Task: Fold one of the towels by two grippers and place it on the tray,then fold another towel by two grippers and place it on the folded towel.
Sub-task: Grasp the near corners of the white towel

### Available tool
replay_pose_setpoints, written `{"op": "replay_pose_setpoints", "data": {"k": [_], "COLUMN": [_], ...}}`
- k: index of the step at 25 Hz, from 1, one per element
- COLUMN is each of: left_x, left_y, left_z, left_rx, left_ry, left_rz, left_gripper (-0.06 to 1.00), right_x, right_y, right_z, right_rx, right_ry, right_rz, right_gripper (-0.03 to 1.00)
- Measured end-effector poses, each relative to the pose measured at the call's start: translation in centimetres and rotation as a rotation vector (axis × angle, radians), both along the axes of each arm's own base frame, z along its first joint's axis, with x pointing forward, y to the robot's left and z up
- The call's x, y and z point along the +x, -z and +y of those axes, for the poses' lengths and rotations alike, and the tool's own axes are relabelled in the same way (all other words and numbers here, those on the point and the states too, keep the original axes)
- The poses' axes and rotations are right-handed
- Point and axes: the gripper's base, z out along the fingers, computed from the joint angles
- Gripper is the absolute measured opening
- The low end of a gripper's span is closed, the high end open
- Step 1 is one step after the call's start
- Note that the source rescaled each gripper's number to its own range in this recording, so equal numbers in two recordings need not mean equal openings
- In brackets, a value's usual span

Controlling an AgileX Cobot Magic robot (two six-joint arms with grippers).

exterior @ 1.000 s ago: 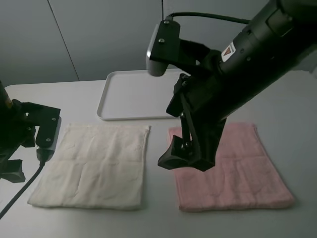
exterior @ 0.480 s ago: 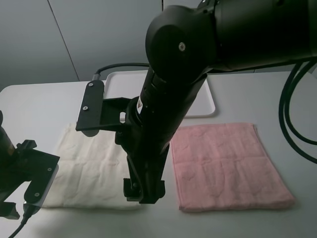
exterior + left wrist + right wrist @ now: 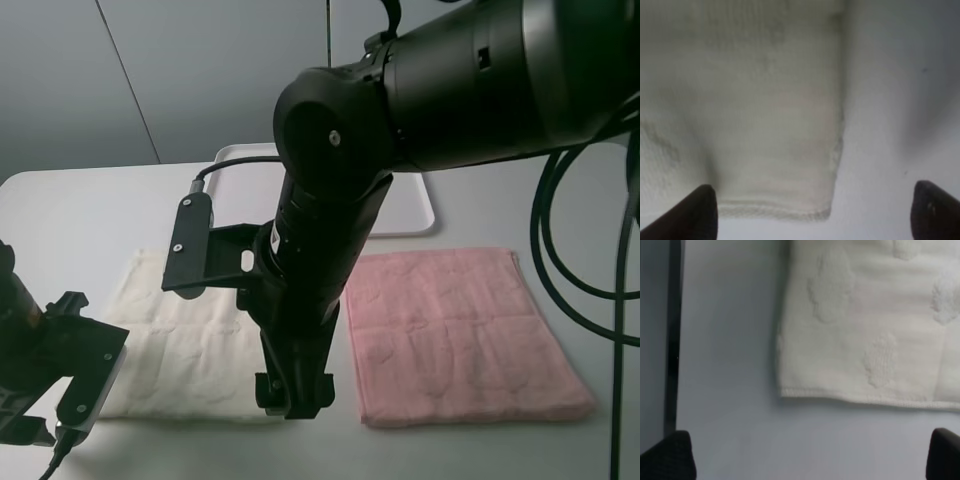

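Jaws spread wide, the left gripper [image 3: 817, 214] and right gripper [image 3: 293, 396] are hovering over the cream towel's [image 3: 175, 345] near corners, apparently lining up to pinch both for folding.

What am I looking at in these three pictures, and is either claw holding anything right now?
Two black robot arms work at a white table. The wide picture comes from a high camera; the other two come from a camera on each wrist. A cream towel and a pink towel lie flat side by side, with a white tray behind them. The left gripper and right gripper hang open at the cream towel's near corners, holding nothing.
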Motion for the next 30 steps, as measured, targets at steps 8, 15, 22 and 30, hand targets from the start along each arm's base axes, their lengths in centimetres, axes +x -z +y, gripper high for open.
{"op": "replay_pose_setpoints", "data": {"k": [8,15,22,30], "left_x": [-0.2,-0.1,-0.1,-0.1], "left_y": [1.4,1.7,1.7,1.7], "left_z": [0.1,0.1,0.1,0.1], "left_rx": [0.033,0.043,0.043,0.043], "left_ry": [0.012,0.023,0.026,0.026], "left_rz": [0.07,0.085,0.083,0.083], "left_gripper": [0.99,0.99,0.99,0.99], "right_x": [-1.3,-2.1,-3.1,-4.1], "right_y": [1.2,1.8,5.0,7.9], "right_z": [0.9,1.6,2.6,4.3], "right_rx": [-0.034,-0.036,-0.101,-0.164], "right_ry": [-0.042,-0.075,-0.124,-0.157], "right_rz": [0.012,0.001,0.019,-0.05], "right_gripper": [1.0,1.0,1.0,1.0]}}
